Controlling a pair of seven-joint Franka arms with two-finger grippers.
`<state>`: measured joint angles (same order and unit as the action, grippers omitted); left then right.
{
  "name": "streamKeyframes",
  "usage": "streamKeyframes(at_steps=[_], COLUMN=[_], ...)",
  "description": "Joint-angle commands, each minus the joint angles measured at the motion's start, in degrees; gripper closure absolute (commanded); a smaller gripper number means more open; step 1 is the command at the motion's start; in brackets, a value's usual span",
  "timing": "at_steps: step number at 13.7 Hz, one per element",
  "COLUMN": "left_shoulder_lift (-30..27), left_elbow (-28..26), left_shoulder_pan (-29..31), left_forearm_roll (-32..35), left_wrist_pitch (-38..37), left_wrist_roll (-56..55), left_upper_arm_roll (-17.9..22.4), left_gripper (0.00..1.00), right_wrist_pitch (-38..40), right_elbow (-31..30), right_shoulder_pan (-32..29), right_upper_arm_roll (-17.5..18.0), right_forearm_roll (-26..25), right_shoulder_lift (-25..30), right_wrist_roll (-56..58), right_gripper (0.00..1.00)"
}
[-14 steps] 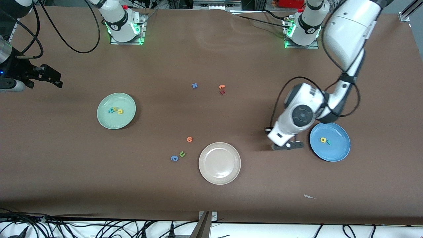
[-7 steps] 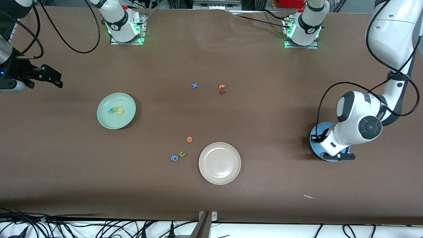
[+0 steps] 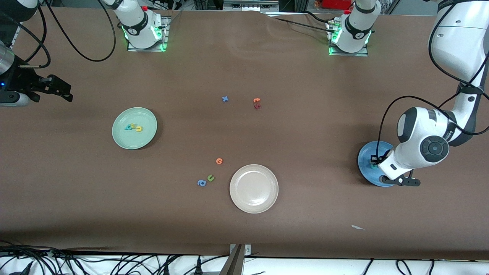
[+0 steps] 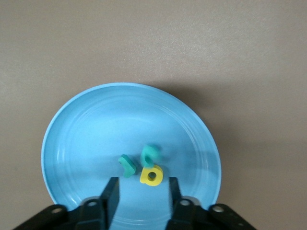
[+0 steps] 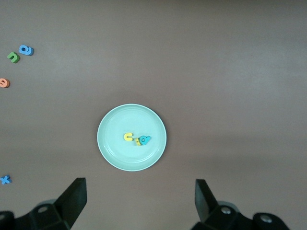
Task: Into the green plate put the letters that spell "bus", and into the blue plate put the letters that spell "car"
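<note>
Left wrist view: three tiny foam letters now lying in the round sky-blue plate [image 4: 72, 124], namely a teal "c" [image 4: 151, 154], a teal "r" [image 4: 126, 166] and a yellow "a" [image 4: 151, 175], against only the "a" and "r" a second ago. Left gripper [image 4: 143, 184] moved from beside the plate to over it, jaws parted and empty (the "c" apparently just let go). Round mint-green plate [image 5: 108, 153] unchanged, with yellow "u" [image 5: 128, 137], yellow "s" [image 5: 138, 141] and teal-blue "b" [image 5: 145, 139] touching near its middle. Right gripper [image 3: 57, 89] waiting at the right arm's end of the table, jaws wide, holding nothing. Judging by this, both words complete; nothing left but to withdraw.
</note>
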<state>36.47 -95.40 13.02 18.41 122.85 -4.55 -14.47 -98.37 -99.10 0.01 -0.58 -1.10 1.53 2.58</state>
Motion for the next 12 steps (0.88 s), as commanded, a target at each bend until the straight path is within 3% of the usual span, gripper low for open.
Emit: streamKeyframes(at_steps=[1, 6, 12], left_shoulder_lift=[0.8, -1.4, -5.0], left_elbow=[2.2, 2.8, 3.6], left_shoulder_pan=[0.2, 0.4, 2.3], left_forearm_roll=[2.0, 1.2, -0.6], left_wrist_pitch=[-0.5, -2.2, -10.2], left_wrist_roll=[1.2, 1.0, 5.4], left_upper_arm_roll=[-0.2, -0.5, -1.0], left_gripper=[0.00, 0.00, 0.00], right_wrist_pitch=[0.9, 0.9, 0.9], right_elbow=[1.2, 1.2, 1.2], right_shoulder_pan=[-0.1, -0.1, 0.2], right_upper_arm_roll=[0.2, 0.3, 0.3], right_forearm_roll=[0.1, 0.1, 0.1], right_shoulder_lift=[-0.4, -0.4, -0.4], right_wrist_roll=[-0.3, -0.3, -0.4], right_gripper=[0.00, 0.00, 0.00])
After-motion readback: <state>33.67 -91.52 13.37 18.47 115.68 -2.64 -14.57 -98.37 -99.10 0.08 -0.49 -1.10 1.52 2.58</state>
